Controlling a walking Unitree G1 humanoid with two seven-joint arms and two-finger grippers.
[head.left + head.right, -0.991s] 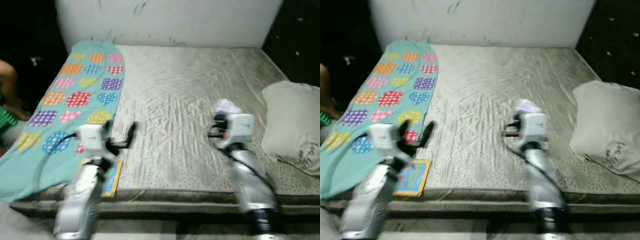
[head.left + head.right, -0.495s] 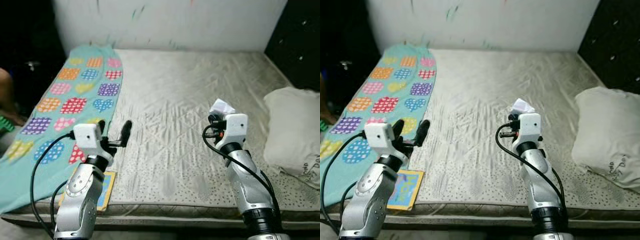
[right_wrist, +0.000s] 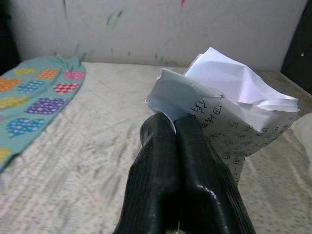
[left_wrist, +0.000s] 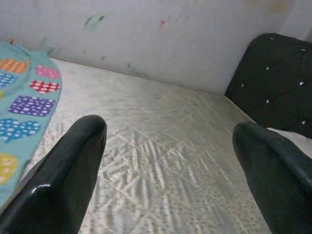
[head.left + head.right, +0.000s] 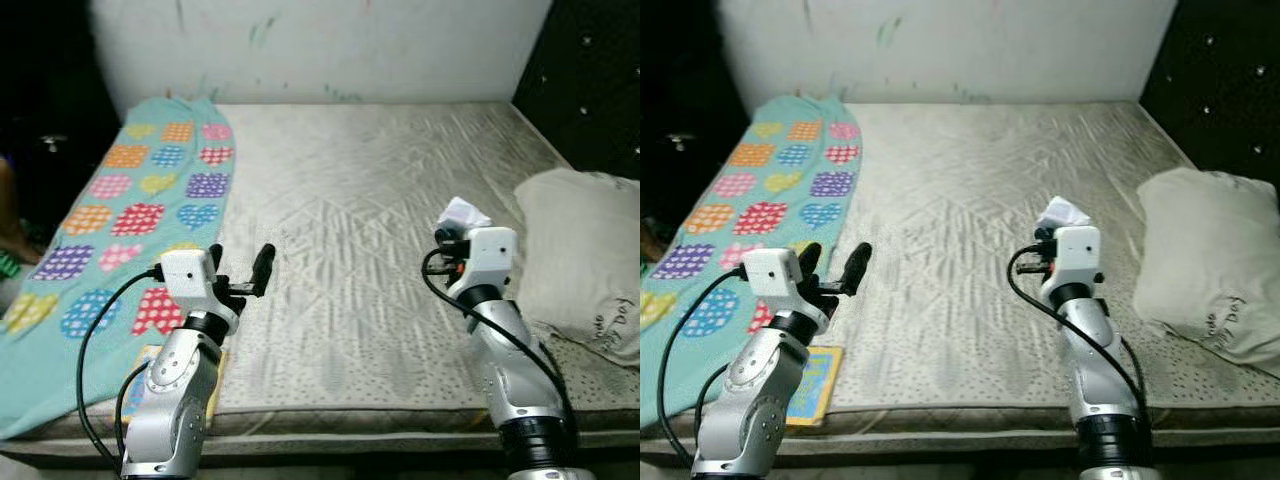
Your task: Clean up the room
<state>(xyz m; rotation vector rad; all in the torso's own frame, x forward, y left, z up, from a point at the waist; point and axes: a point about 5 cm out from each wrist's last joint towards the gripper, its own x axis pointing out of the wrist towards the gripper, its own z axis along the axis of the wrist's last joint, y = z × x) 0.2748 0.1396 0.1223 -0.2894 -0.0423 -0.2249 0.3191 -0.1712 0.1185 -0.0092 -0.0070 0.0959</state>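
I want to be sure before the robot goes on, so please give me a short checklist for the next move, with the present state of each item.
1. Right gripper shut on the crumpled paper: ok.
2. Paper held clear above the mattress: ok.
3. Left gripper open and holding nothing: ok.
4. Place to drop the paper, such as a bin: cannot tell.
5. Other things to tidy: the heart-patterned blanket, the pillow and a colourful booklet at the mattress edge: not ok.
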